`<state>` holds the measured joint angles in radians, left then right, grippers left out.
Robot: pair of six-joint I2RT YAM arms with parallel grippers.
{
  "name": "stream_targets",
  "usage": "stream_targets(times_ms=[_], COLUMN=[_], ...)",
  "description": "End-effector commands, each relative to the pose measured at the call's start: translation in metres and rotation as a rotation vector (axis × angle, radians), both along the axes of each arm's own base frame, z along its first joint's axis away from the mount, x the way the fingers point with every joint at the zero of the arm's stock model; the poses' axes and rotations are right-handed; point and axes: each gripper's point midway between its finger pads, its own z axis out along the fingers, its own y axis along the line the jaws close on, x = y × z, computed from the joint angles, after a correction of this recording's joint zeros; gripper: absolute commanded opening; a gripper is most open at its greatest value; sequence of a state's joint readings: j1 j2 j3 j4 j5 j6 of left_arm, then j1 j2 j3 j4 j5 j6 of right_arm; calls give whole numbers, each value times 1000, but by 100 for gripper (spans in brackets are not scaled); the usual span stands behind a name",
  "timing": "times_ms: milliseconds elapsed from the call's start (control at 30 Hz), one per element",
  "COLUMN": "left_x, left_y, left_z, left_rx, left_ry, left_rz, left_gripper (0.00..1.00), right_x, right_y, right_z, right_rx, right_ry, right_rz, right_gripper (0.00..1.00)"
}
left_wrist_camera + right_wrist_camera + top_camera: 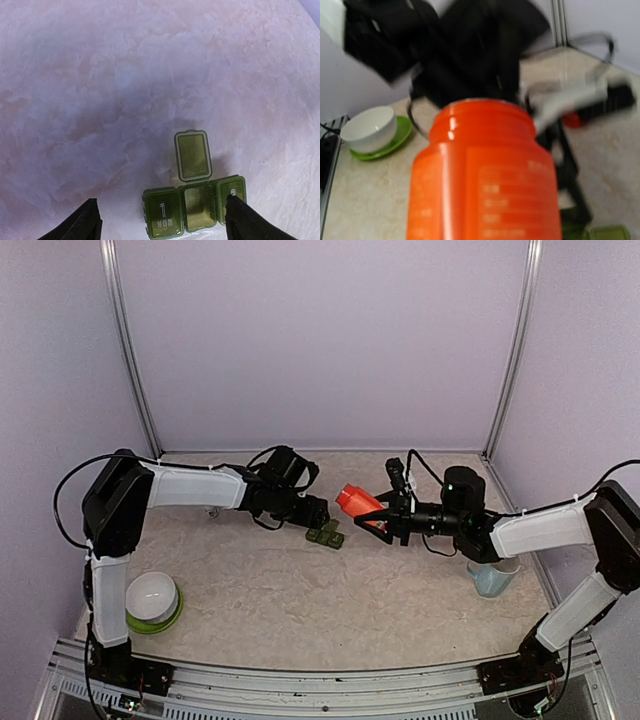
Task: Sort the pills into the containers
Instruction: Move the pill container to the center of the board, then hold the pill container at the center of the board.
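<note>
Now left tool [161, 201] gapes over green containers [195, 206] (middle open); right tool [378, 517] grips bottle [352, 501].

A table [300, 600] with a beige, marbled stone-look top forms the base of a small booth. 3 plain, pale lilac walls close it in: a back wall [320, 340], a left wall [50, 360] and a right wall [590, 360]. 2 slim silver metal posts stand at the back corners, the left post [131, 350] and the right post [513, 350]. A ribbed silver metal rail [330, 685] runs along the table's near edge. The light is soft and even, leaving only faint shadows on the marbled top.
</note>
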<state>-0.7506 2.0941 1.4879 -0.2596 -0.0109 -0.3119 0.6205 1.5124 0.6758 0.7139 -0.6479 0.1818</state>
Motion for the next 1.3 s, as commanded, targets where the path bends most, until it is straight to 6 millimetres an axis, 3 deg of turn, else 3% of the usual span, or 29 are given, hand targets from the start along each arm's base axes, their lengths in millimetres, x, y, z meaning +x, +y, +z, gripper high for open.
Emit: stream_targets(times_ms=[0,133,267,433,767,1067,1267], left_x=[25,34,44,42,14,11,6], left_y=[11,17,26,24,12,21,17], left_z=[47,54,49,41,12,-15,-27], left_rx=[-111,-268,-398,-451,-374,-326,-331], left_ry=[-109,-121,-136,-166,-276,-271,-266], left_rz=[31,-5,-26,-29,-43,20,9], left_gripper=[88,99,99,99,99,99,99], right_x=[6,11,18,23,27,28,27], right_y=[0,2,4,7,10,12,12], right_z=[-6,-14,-26,-34,-46,-51,-49], right_rx=[10,-9,-33,-44,-64,-72,-71], right_ry=[-15,-9,5,20,49,61,58], right_rz=[-5,-12,-22,-31,-27,-22,-20], right_gripper=[11,11,11,11,11,11,11])
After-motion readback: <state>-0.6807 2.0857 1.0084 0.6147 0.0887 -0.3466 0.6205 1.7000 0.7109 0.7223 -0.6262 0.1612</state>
